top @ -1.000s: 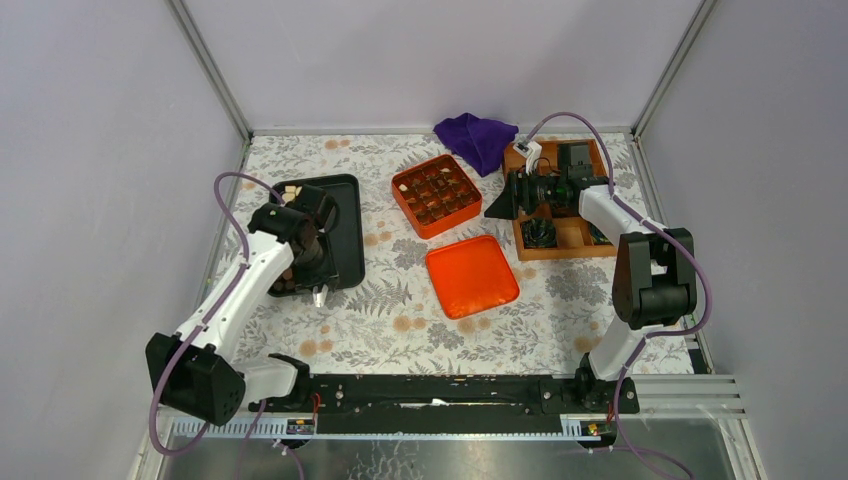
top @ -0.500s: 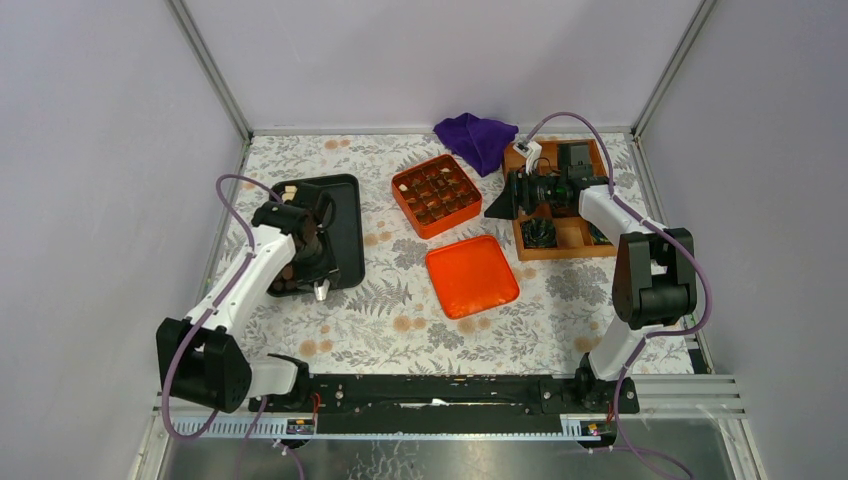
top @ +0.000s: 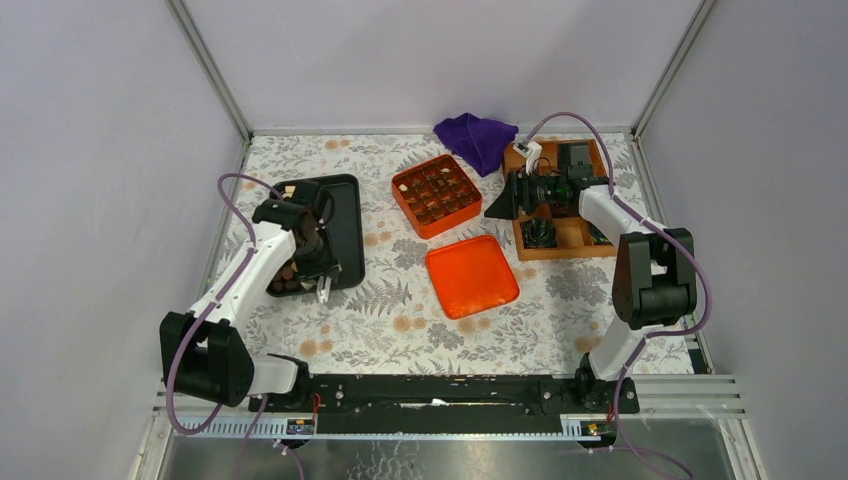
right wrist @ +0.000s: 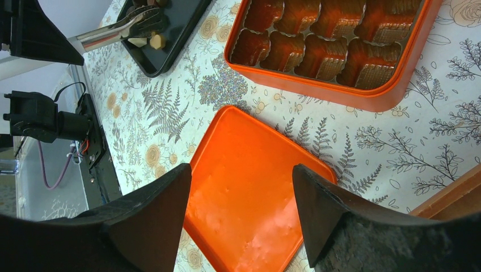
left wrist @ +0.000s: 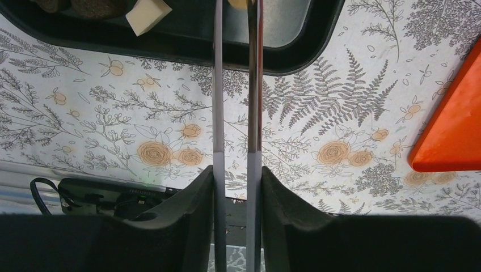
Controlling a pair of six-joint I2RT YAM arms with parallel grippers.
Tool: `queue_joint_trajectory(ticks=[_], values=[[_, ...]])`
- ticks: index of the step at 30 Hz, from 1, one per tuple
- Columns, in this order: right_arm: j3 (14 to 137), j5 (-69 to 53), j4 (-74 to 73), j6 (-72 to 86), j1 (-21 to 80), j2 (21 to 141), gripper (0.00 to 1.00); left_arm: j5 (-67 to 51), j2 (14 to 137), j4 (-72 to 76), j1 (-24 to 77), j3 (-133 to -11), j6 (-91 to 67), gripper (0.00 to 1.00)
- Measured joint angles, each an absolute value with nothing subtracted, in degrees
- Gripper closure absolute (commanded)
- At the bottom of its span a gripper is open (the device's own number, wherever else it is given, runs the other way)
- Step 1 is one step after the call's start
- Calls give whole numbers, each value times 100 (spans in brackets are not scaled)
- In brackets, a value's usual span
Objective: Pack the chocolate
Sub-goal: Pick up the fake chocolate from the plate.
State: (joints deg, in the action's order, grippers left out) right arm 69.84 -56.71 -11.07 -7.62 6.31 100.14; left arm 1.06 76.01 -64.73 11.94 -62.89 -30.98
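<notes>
Chocolate: the chocolate that I can see, cream and brown pieces, nearly all lies on the black tray at the left of the surface.
Orange box: the orange box stands open mid-surface. The foil cups that my right wrist camera shows look empty, and I can't check all the rest of them.
Lid: the lid lies flat just in front of the box, off it.
Left pincer: my left pincer is clamped on the tongs. Their blades are close together and reach over the near rim of the tray.
Tong tips: a pale bit shows right at the tips, at the edge of the view. I can't tell whether a piece is actually pinched there.
Right pincer: my right pincer is apart and holds nothing, hanging above the lid near the box.
Done: as I judge it, next to nothing; I see a pale piece in a cup.
Left: nearly everything. Each piece has to be lifted from the tray into a cup, then the lid goes on.
</notes>
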Motion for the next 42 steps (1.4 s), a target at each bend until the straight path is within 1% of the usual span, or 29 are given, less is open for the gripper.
queue_joint_trajectory(ticks=[5,11,22,42], values=[[6984,-5669,-1107,-762,631,10014,27,82,7599,-6499,1194,-6416,-3098,65],[6984,-5671,-1109,-762,631,10014,26,51,7599,-6556,1194,-6534,-3092,57],[6984,-5671,-1107,-762,631,10014,26,-539,7542,-6799,1194,-6665,-2971,55],[6984,-5671,-1107,-762,631,10014,26,-716,7548,-7081,1194,-6455,-2803,55]])
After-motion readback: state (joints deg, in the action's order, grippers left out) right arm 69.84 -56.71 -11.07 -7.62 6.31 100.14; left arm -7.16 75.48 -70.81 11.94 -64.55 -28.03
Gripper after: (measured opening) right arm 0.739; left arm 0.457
